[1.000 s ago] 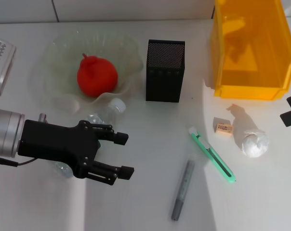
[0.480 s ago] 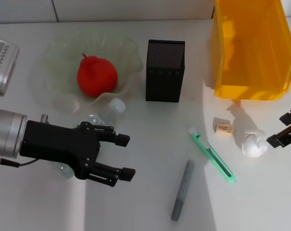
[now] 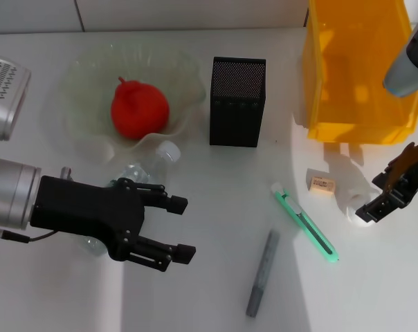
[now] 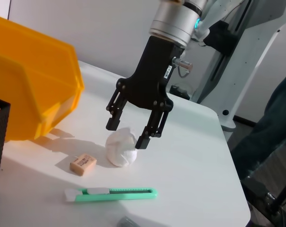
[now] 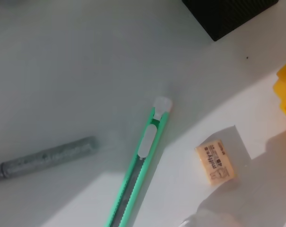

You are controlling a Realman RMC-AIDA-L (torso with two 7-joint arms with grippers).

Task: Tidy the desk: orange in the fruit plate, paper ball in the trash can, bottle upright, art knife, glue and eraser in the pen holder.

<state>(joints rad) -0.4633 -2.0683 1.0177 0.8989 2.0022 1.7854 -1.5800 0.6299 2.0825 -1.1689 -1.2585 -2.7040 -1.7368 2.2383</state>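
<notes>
The orange rests in the fruit plate. The bottle lies on its side, partly hidden under my open left gripper. My right gripper is open, its fingers straddling the paper ball, which is mostly hidden in the head view. Beside the ball lie the eraser and the green art knife. The grey glue stick lies nearer the front. The black pen holder stands mid-table, the yellow trash can at the back right.
A silver device sits at the left edge. The table's right edge runs close behind the right gripper. Bare tabletop lies between the pen holder and the art knife.
The right gripper has come in from the right edge and lowered around the paper ball. The left gripper has barely shifted.
</notes>
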